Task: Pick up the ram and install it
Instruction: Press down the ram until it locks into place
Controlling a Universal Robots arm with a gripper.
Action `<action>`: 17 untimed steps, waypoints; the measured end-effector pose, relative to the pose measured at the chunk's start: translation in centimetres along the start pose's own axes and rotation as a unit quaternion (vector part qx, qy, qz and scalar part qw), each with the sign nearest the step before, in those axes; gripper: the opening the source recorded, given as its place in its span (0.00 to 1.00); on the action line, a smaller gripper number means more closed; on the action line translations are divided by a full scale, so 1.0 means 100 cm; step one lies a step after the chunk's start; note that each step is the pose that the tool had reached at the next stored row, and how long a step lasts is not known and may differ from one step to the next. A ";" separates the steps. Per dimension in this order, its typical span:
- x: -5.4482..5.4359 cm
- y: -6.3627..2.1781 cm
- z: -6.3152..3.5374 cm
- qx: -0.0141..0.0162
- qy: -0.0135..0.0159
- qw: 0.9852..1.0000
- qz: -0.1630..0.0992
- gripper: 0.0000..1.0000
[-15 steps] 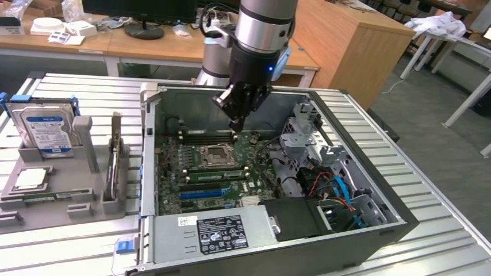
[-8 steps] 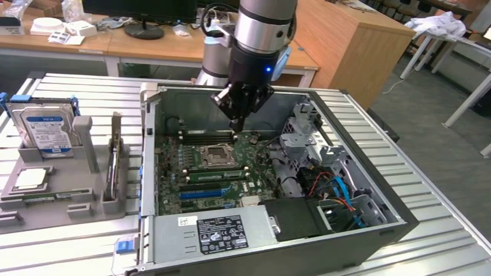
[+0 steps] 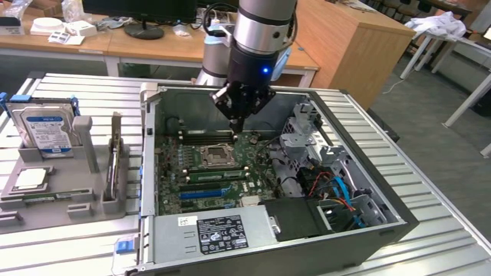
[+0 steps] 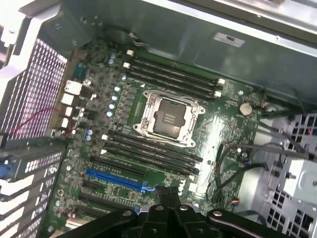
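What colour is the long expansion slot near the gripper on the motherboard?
Blue. The long expansion slot stands out among the black slots, clearest in the wrist view.

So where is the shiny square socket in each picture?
Exterior view: the socket sits in the middle of the green board, inside the open case.
Wrist view: the socket lies between two groups of black slots.
Shared landmark: the blue slot.

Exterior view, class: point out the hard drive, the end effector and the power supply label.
Hard drive [image 3: 45,127]: exterior view, on its blue-and-white label.
End effector [image 3: 237,129]: exterior view, at its closed tips above the motherboard.
Power supply label [image 3: 221,234]: exterior view, middle of the black sticker.
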State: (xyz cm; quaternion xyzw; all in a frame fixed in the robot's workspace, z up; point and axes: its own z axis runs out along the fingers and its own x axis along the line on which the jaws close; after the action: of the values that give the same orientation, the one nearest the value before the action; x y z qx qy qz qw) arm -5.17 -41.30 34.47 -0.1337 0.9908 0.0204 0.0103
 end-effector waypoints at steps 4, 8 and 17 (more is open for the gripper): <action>0.001 0.0001 0.0005 0.001 -0.001 1.000 0.029 0.11; 0.001 0.0002 0.0008 0.001 -0.002 0.999 0.050 0.11; 0.000 0.0001 0.0009 0.000 0.003 0.999 0.050 0.11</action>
State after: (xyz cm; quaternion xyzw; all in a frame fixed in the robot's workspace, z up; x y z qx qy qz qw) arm -5.21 -41.30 34.38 -0.0841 0.9962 0.0202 0.0062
